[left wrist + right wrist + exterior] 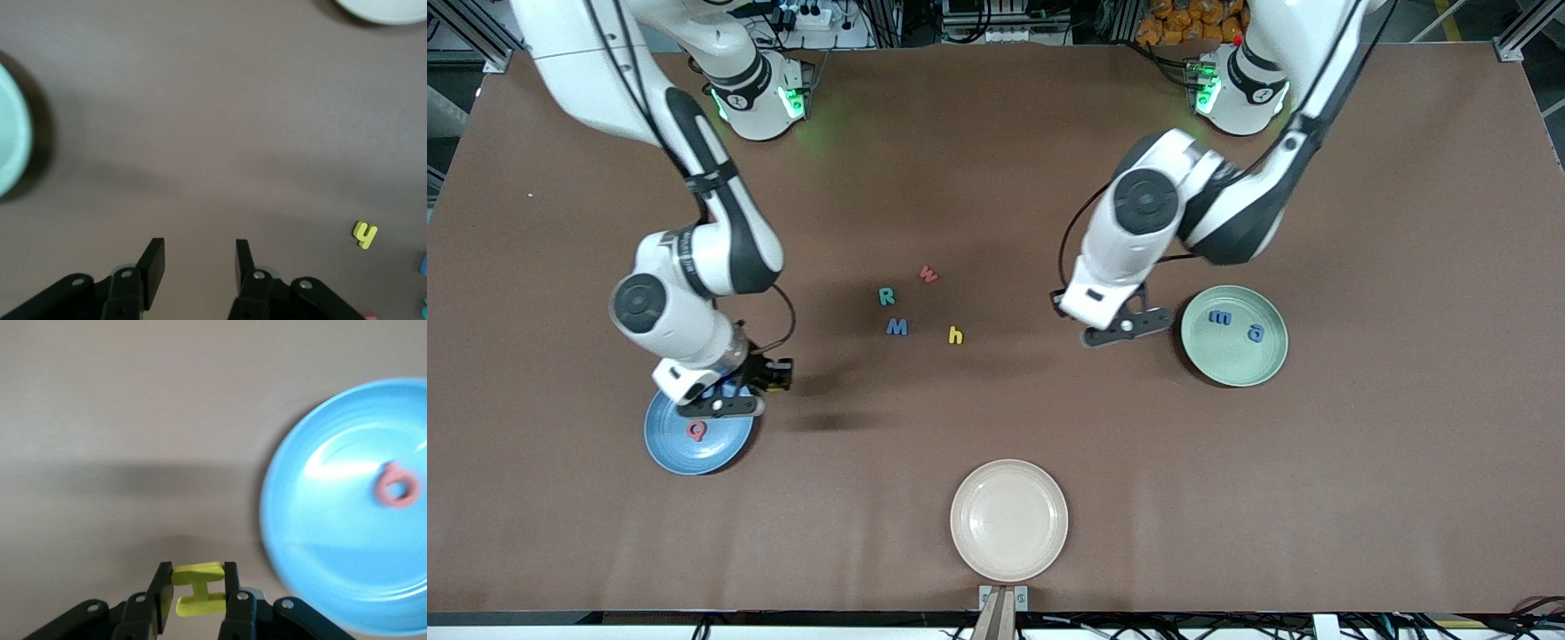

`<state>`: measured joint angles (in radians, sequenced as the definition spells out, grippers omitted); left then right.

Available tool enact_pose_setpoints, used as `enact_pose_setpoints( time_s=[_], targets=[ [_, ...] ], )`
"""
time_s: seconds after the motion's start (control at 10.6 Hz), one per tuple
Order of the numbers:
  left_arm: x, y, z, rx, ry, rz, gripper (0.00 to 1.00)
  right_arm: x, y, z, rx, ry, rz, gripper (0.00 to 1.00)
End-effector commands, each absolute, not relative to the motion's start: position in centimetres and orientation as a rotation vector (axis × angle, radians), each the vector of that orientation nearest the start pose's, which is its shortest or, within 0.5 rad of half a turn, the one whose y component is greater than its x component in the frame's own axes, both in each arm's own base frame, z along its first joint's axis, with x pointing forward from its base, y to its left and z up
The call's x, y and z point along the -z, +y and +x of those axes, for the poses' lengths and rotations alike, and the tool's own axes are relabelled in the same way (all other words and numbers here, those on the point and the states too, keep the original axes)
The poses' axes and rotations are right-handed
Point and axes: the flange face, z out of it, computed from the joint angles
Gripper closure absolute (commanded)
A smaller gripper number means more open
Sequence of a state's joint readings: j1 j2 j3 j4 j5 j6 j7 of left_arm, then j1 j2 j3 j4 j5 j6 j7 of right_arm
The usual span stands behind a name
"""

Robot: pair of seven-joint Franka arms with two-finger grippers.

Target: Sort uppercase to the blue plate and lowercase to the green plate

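Clamping a small yellow foam capital H (199, 589) between its two black fingers: right gripper (198, 590), hung over the rim of the round plain blue plate (667, 449) at the right arm's end of the table. H held by the ends of its uprights, both lying across the gap between the pads.

Lying flat inside the blue plate: small red foam capital Q (696, 431), ring shape with a short tail; blurred in the right wrist view.

Hovering with jaws apart and nothing between them: left gripper (198, 264), over bare brown table (996, 178) just beside the round pale mint-green plate (1258, 360) at the left arm's end.

Resting in the green plate, apart from each other: small blue foam lowercase m (1220, 316) and small blue rounded lowercase letter (1256, 332), too small to tell a from e.

Loose on the table, mid-way between the arms:
- teal-green foam capital R (886, 296);
- blue foam capital M (897, 327), just nearer to the front camera than the R;
- red foam lowercase w (928, 274), farthest from the camera of the group, tilted;
- yellow foam lowercase h (956, 335), toward the left arm's end.

Standing at the camera edge of the table: round beige plate (1009, 520).

Hidden in the front view: right gripper's fingertips and the H, covered by the wrist. Cut off in the left wrist view: both plates, shown as slivers only.
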<state>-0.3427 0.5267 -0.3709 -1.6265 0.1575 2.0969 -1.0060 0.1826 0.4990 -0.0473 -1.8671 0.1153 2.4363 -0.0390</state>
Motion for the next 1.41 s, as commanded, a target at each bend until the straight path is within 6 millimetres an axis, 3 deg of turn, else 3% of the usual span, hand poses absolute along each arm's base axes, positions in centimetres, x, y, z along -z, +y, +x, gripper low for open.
enact_pose_setpoints(
  time_s=[0.0, 0.09, 0.19, 0.28, 0.57, 0.75, 0.94, 1.13, 1.32],
  targets=[
    [-28.3, -45.8, 54.4, -0.029, -0.397, -3.076, 0.49, -24.8, 4.6, 66.6, 0.114, -0.328, -3.092, 1.00],
    [-27.0, -47.2, 54.0, 0.005, -0.381, -3.055, 0.49, -24.5, 2.3, 67.3, 0.122, -0.385, -3.094, 1.00],
    [-26.1, -48.1, 53.7, 0.035, -0.347, -3.052, 0.49, -24.3, 0.8, 67.7, 0.129, -0.441, -3.090, 0.63],
    [-25.6, -49.3, 53.5, 0.056, -0.327, -3.076, 0.49, -24.0, 0.2, 67.6, 0.120, -0.431, -3.088, 0.01],
    [-23.9, -51.9, 53.4, 0.175, -0.383, -3.071, 0.49, -23.8, 1.1, 67.4, 0.090, -0.428, -3.081, 0.00],
    [-24.5, -52.9, 54.0, 0.229, -0.409, -3.115, 0.49, -23.5, 1.2, 67.3, 0.083, -0.430, -3.080, 0.00],
    [-24.6, -54.6, 53.2, 0.283, -0.337, -3.180, 0.49, -23.5, 1.2, 67.3, 0.080, -0.430, -3.080, 0.00],
    [-23.5, -56.1, 51.8, 0.290, -0.223, -3.207, 0.45, -23.3, 1.0, 67.0, 0.038, -0.425, -3.077, 0.00],
    [-20.5, -57.4, 50.5, 0.304, -0.082, -3.245, 0.39, -23.3, 0.7, 66.9, 0.022, -0.421, -3.075, 0.00]
  ],
)
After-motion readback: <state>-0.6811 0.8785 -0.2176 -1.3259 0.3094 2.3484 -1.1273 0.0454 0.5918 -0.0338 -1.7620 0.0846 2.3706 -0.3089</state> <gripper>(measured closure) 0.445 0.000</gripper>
